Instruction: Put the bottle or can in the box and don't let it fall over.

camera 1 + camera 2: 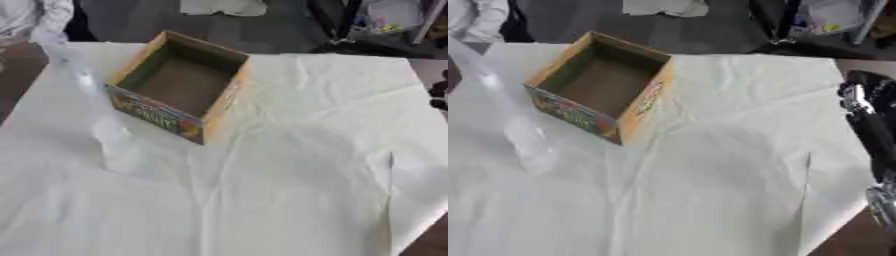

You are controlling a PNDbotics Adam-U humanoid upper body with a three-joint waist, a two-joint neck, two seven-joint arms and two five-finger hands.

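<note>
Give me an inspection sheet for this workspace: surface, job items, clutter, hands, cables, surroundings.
Surface: table covered by a creased white cloth.
Job's things: cardboard box, open, empty, upright; clear bottle left of the box, outside it, looks slanted, blurred.
Clutter: nothing seen.
Hands: left not in view; right arm at the right edge, its hand unclear.
Cables: nothing seen.
Surroundings: dark floor beyond the far edge, with a white item and bagged things.
</note>
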